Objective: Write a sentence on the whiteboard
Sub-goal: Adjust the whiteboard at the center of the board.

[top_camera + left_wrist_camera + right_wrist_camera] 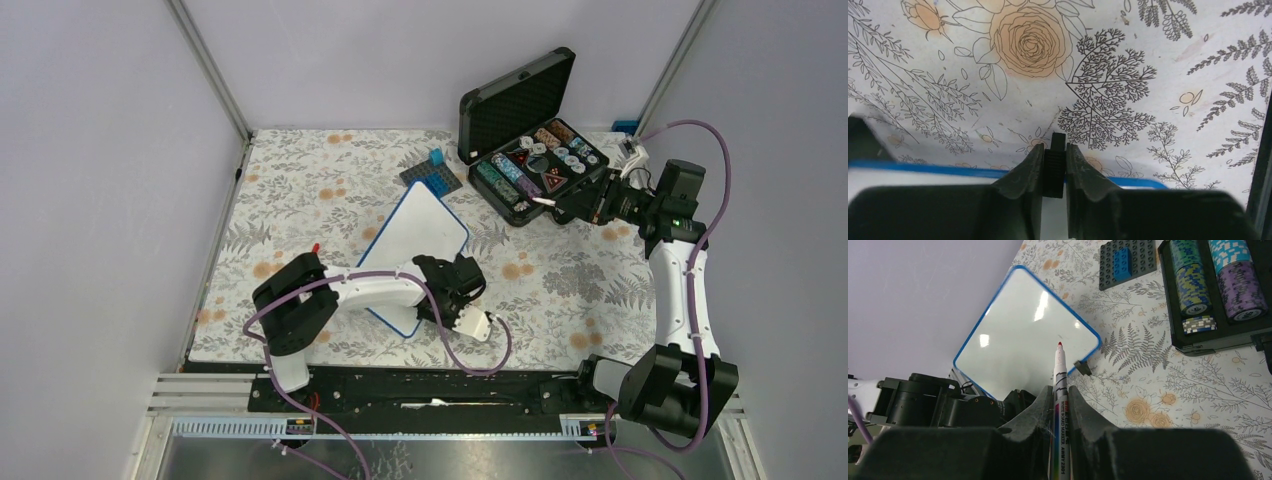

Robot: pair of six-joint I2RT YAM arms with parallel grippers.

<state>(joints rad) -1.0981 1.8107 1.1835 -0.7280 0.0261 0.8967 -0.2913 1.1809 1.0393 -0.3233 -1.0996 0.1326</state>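
The whiteboard (420,232) is a blue-framed white board in mid-table, tilted, its near edge under my left arm. Its face (1023,335) is blank, so no sentence shows. My left gripper (452,283) is at the board's near right edge. In the left wrist view it (1054,150) is shut on a ribbed black foot (1054,172) at the blue frame (923,169). My right gripper (565,205) hovers at the right by the case, shut on a white marker (1060,370) whose red tip points at the board. Another black foot (1082,367) juts from the board's corner.
An open black case (535,160) of poker chips stands at the back right, close to my right gripper. A grey studded baseplate (432,172) with a blue brick lies behind the board. A small red thing (315,246) lies left of the board. Walls enclose the floral tablecloth.
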